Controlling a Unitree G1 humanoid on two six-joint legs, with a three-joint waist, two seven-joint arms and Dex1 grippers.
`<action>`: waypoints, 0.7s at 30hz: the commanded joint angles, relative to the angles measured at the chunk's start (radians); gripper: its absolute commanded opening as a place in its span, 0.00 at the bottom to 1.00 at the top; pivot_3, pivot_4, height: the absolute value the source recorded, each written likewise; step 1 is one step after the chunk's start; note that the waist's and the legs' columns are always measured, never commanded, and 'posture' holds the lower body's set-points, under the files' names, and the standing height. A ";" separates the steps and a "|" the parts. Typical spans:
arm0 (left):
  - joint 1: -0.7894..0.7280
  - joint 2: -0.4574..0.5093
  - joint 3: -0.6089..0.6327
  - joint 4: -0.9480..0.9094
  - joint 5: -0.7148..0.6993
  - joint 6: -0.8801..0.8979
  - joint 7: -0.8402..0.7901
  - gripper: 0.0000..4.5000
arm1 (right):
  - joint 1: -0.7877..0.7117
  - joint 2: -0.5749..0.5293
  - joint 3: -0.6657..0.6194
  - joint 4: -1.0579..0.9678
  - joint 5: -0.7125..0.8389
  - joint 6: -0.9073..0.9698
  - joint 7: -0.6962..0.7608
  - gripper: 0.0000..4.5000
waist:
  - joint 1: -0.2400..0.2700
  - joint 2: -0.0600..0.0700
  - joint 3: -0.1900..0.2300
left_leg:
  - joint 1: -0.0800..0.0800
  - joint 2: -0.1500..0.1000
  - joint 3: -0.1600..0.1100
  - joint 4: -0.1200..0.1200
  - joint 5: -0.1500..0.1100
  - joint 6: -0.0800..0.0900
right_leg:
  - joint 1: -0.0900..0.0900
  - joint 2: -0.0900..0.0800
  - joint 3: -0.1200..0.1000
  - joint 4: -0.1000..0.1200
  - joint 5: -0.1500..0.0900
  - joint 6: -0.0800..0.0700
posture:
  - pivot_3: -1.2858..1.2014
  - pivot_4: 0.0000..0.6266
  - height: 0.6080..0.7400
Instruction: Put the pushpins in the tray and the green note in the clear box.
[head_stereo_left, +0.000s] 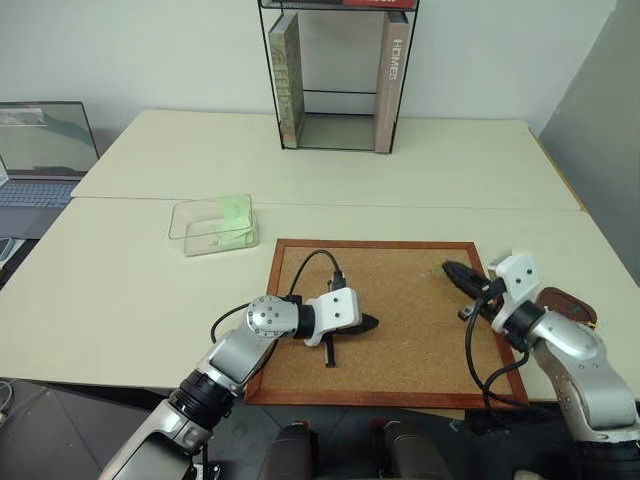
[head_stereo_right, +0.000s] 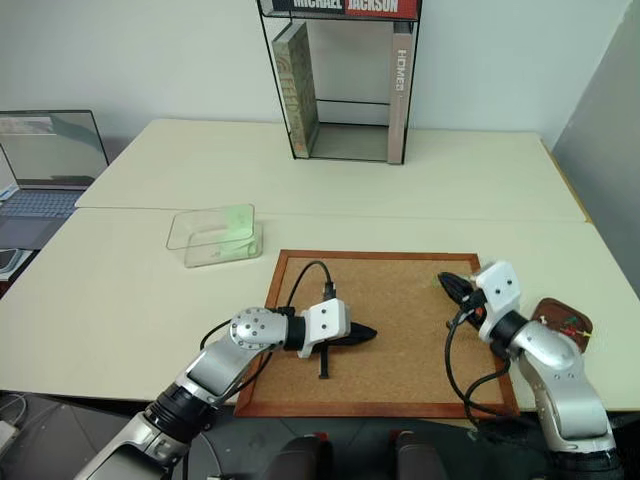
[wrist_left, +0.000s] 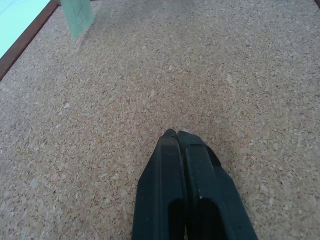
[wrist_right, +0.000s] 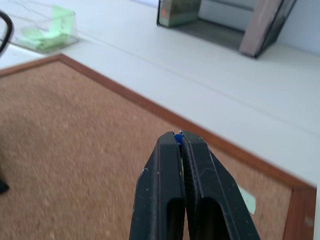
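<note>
At right of the frame, right gripper (wrist_right: 180, 136) is pinching a blue-headed pushpin (wrist_right: 177, 137) above the corkboard (head_stereo_left: 400, 330); left gripper (wrist_left: 176, 134) is resting closed, empty. Tray (head_stereo_right: 560, 318) lower right. Risk: tiny pin slipping out in transit.

Both grippers hang over the corkboard (head_stereo_left: 400, 320), the left gripper (head_stereo_left: 372, 322) near its middle, the right gripper (head_stereo_left: 450, 270) by its right edge. The clear box (head_stereo_left: 213, 225) holds green paper; the tray (head_stereo_left: 566, 303) sits beside the board's right frame

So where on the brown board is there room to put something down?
The corkboard is bare in the middle, between the left tool and the right tool. The right tool holds a green note.
</note>
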 joint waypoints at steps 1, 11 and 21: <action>0.017 -0.019 0.026 0.115 0.048 0.011 0.068 0.00 | -0.024 -0.014 -0.032 -0.053 0.036 0.039 -0.004 0.01 | 0.002 0.000 0.000 | 0.000 0.000 0.000 0.000 0.000 0.000 | 0.000 -0.001 0.000 0.000 0.000 0.000 | 0.52 0.24 1.00; -0.079 -0.066 0.245 -0.070 -0.224 0.180 0.010 0.16 | -0.106 -0.012 -0.015 -0.100 0.072 0.123 -0.013 0.00 | 0.002 -0.006 0.008 | -0.022 0.000 0.012 0.001 0.010 0.014 | -0.017 -0.007 -0.003 0.002 0.015 0.024 | 0.52 0.24 1.00; -0.229 -0.071 0.275 -0.004 -0.272 0.216 -0.073 0.61 | -0.193 -0.009 0.024 -0.130 0.124 0.220 -0.006 0.00 | 0.001 -0.006 0.008 | -0.035 -0.004 0.021 0.001 0.009 0.012 | -0.028 -0.006 0.003 0.001 0.016 0.026 | 0.52 0.24 1.00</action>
